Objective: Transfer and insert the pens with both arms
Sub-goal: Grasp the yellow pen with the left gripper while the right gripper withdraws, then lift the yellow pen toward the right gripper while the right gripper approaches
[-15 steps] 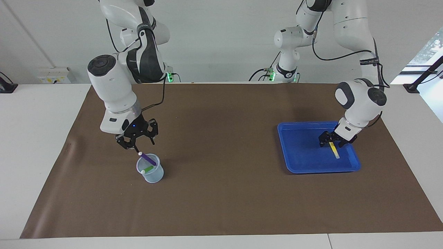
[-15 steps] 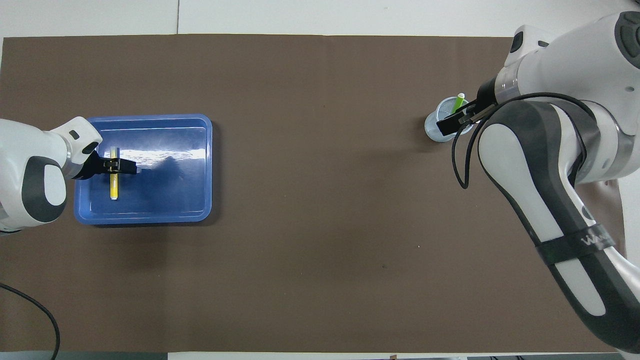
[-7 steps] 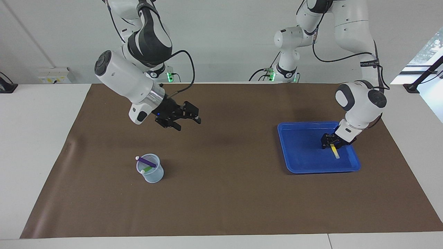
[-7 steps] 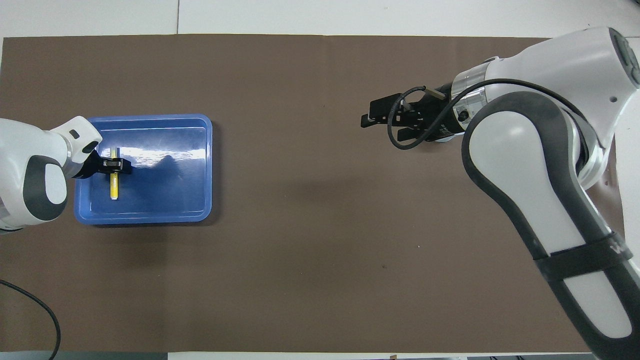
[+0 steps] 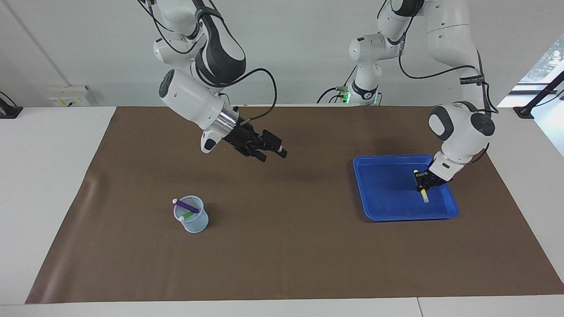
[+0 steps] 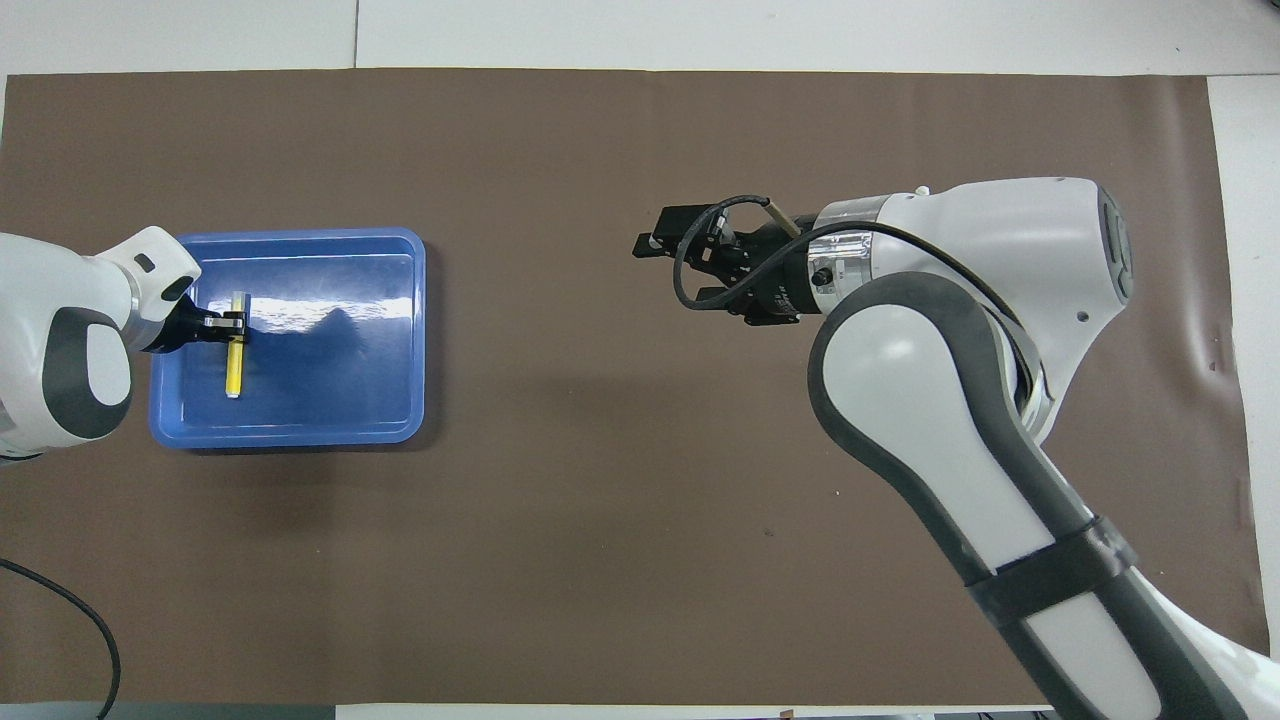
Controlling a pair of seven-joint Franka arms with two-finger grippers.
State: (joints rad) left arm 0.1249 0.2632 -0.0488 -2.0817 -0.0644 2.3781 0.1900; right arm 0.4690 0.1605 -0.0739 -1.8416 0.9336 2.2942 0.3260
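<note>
The yellow pen [image 5: 424, 195] lies in the blue tray [image 5: 383, 159] at the left arm's end of the table. My left gripper [image 5: 422, 181] is down in the tray and shut on that pen near its pale cap end; it also shows in the overhead view [image 6: 237, 328], with the pen [image 6: 234, 372] and tray [image 6: 330, 236]. The purple pen [image 5: 188, 205] and green pen [image 5: 189, 215] stand in a pale blue cup [image 5: 194, 223] at the right arm's end. My right gripper [image 5: 272, 154] is open and empty, raised over the mat's middle, and shows in the overhead view [image 6: 672, 272].
A brown mat [image 5: 282, 264] covers the table. The right arm hides the cup in the overhead view. The tray holds nothing but the yellow pen.
My right gripper has left the cup, risen and swung toward the middle of the table, empty. My left gripper has closed on the yellow pen in the tray.
</note>
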